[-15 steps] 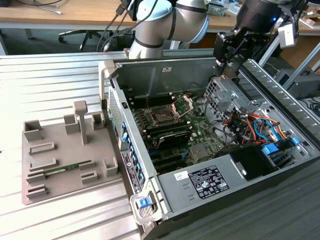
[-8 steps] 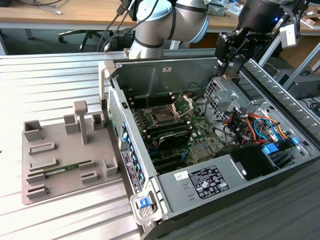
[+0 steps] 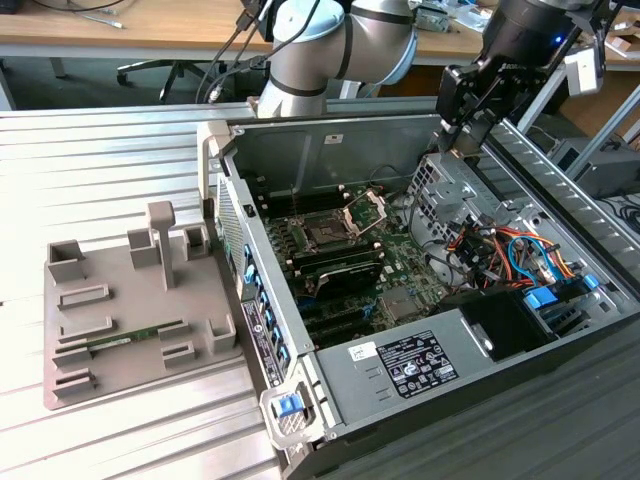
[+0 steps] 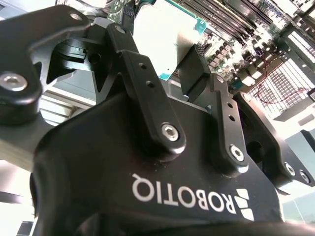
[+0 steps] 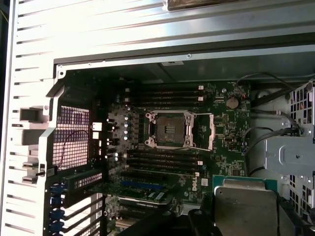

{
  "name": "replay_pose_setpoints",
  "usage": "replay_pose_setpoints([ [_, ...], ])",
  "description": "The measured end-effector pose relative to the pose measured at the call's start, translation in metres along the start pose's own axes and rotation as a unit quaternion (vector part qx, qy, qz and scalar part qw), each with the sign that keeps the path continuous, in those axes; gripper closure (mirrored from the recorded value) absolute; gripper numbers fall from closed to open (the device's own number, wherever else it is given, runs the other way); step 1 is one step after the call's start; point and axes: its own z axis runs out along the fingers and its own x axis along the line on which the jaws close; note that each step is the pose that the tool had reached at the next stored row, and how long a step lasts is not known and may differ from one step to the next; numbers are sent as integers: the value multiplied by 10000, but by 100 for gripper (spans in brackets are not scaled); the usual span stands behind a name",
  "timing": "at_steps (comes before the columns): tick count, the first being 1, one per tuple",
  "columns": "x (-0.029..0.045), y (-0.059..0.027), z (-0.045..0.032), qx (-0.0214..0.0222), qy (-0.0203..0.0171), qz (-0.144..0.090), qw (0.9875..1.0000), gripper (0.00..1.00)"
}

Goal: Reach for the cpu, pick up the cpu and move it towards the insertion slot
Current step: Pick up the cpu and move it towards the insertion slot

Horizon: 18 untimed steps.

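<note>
The cpu (image 5: 244,202) is clamped in the end effector (image 4: 170,69), seen in the first wrist view as a flat silvery square with a green-edged rim held between the dark fingers, and in the second wrist view (image 4: 167,37) as a pale plate pinched between the two black fingers (image 4: 147,83), its flat face turned down toward the board. So the end effector is closed part-way on the chip, carrying it in the air above the open computer case (image 3: 330,130). In the exterior view the end effector (image 3: 468,125) hangs over the far corner of the case on the exterior view's right, above the grey drive cage (image 3: 440,180). The insertion slot (image 3: 327,232) sits near the middle of the motherboard (image 3: 400,260), its metal bracket (image 3: 365,210) hinged up and open, the dark socket bare. The relation that counts: the insertion slot (image 5: 167,129) lies below the chip and off toward the exterior view's left, well apart from it, with the chip's square edges roughly parallel to the socket frame as far as the first wrist view shows. Long black memory slots (image 5: 165,93) flank the socket on two sides. Outside the case, on the ribbed metal surface (image 3: 100,150), a grey tray (image 3: 70,340) holds a green memory stick (image 3: 125,340).
</note>
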Motion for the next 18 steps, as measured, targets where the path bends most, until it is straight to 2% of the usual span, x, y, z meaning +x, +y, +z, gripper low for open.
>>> replay_pose_setpoints([
  [18,-153,-1,12,6,0,1,10000,45],
])
